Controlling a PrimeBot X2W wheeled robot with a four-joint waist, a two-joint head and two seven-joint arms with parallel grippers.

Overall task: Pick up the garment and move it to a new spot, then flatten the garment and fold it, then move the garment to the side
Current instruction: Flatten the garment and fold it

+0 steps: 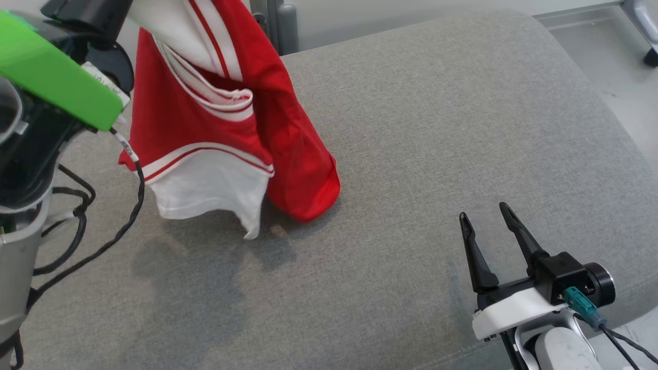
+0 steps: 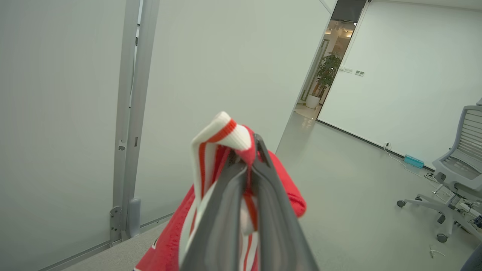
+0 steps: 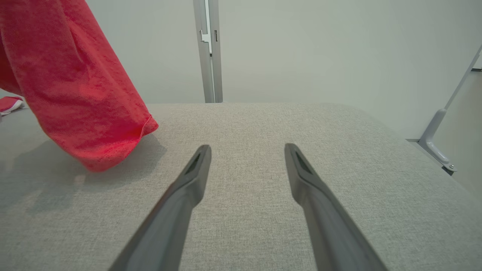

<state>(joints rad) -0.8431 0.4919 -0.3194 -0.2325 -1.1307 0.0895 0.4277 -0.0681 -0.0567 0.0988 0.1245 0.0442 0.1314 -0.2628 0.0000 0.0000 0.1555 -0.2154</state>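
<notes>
**Left gripper** [image 2: 249, 156]: fingers pressed together on the red-and-white garment [image 2: 222, 131]. We see its striped ribbed edge pinched between the dark fingers, with cloth bunching past their tips. In the head view the garment [image 1: 205, 128] hangs at 11 o'clock over the grey counter [image 1: 437, 128], its white panel and red fold lowest. We cannot tell whether the hem touches the surface.

**Right gripper** [image 1: 484, 211]: at 5 o'clock, fingers spread wide over the counter and holding nothing. It is well apart from the garment, which we find at 10 o'clock in the right wrist view.
</notes>
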